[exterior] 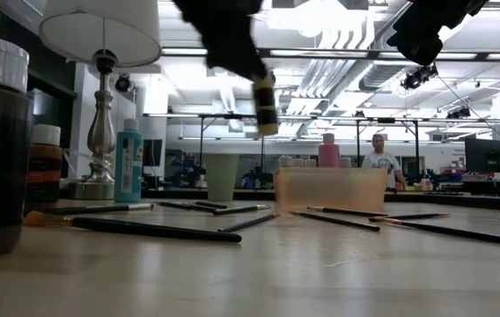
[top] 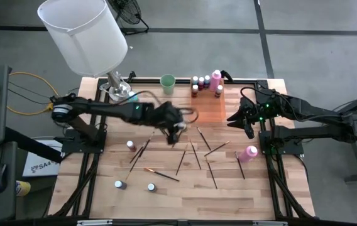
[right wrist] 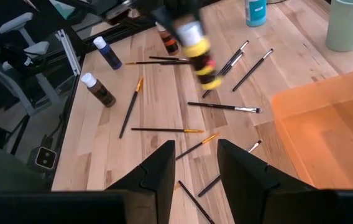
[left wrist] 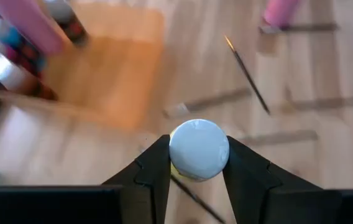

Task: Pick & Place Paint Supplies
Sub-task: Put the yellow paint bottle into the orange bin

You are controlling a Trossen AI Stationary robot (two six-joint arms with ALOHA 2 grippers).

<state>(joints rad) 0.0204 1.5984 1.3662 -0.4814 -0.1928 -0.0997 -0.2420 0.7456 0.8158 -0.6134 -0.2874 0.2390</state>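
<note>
Our left gripper (left wrist: pixel 196 163) is squeezing a little yellow paint bottle (left wrist: pixel 198 151) by its sides, just under the white cap. We hold it up in the air, above the brushes (top: pixel 194 154), so it will not bump them. The see-through orange bin (top: pixel 211 108) sits close by, and we think the bottle goes there, next to the bottles (top: pixel 205 82) at its far end. Our right gripper (right wrist: pixel 196 163) waits beside the bin with its fingers apart and nothing in them.
</note>
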